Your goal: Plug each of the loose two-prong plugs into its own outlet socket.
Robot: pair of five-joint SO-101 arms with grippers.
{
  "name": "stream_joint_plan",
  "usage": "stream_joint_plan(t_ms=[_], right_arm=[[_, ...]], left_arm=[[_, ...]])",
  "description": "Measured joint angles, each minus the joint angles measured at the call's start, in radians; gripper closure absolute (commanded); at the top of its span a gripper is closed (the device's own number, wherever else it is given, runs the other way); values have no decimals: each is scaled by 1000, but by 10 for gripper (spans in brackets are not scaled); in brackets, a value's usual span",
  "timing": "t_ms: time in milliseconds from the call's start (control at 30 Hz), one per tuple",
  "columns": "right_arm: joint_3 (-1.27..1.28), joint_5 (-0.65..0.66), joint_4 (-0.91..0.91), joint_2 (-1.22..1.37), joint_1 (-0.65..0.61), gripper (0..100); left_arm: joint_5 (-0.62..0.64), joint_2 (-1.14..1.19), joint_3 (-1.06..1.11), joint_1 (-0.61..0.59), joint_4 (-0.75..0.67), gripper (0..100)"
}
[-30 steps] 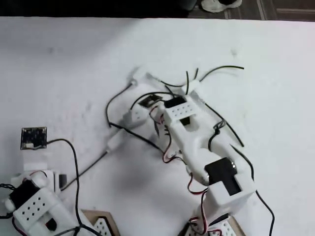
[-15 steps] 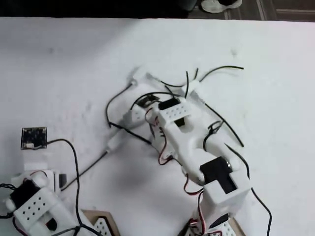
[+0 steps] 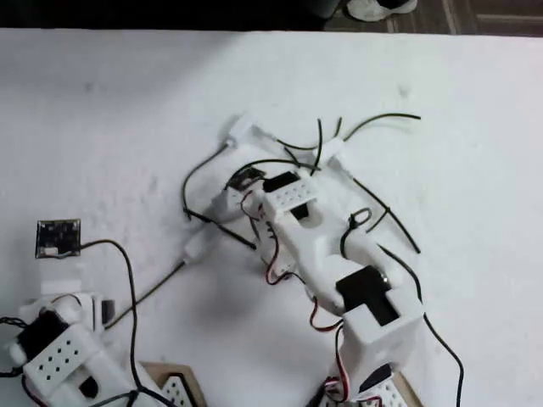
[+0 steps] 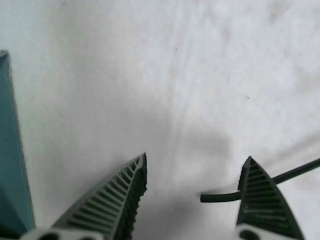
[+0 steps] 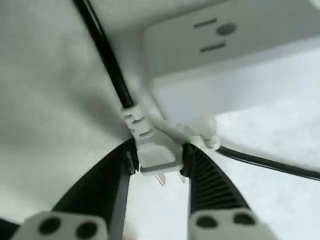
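Up close, plug [image 5: 149,146] within right claw [image 5: 159,150].

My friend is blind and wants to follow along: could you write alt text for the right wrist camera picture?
The right end effector pinches a white two-prong plug between its dark ribbed fingers, prongs pointing back toward the camera. Just beyond sits a white outlet socket with empty slots, and the plug's black cord runs off across the white table.
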Motion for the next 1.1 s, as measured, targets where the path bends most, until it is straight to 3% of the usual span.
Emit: stream_joint_plan(t_ms=[200, 467, 600, 767, 933, 1033, 1100], right_arm=[[5, 2, 140, -140, -3, 980], [20, 2, 259, -407, 247, 980], [95, 2, 244, -578, 391, 980], [288, -71, 60, -703, 494, 980], [525, -84, -160, -712, 459, 927], [592, -86, -189, -712, 388, 841], [594, -86, -170, -721, 362, 834]], left_arm=[[0, 0, 0, 0, 0, 706], [0, 0, 0, 0, 0, 706], [0, 0, 0, 0, 0, 706], [0, 0, 0, 0, 0, 706], [0, 0, 0, 0, 0, 706], [0, 0, 0, 0, 0, 706], [0, 0, 0, 0, 0, 706]])
